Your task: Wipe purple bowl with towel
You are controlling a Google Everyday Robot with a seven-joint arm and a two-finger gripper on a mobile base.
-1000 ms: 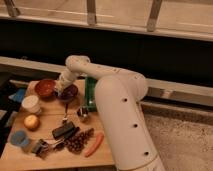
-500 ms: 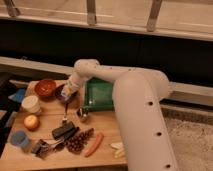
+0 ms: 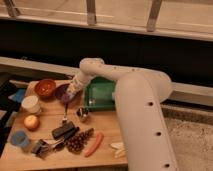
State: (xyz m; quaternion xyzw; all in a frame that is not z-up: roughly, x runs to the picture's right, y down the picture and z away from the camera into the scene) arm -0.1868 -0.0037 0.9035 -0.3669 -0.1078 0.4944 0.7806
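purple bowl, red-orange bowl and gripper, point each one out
purple bowl (image 3: 60, 93), camera view, left side of its inside
red-orange bowl (image 3: 45, 88), camera view, its middle
gripper (image 3: 73, 91), camera view, its tip, over the purple bowl's right side

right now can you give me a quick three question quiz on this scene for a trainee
1. True or false: the tool is over the purple bowl.
2. Which thing lies just picture-right of the purple bowl? A the green tray, B the white cup, C the blue cup.
3. What colour is the other bowl?
Key: 1 true; 2 A; 3 red-orange.
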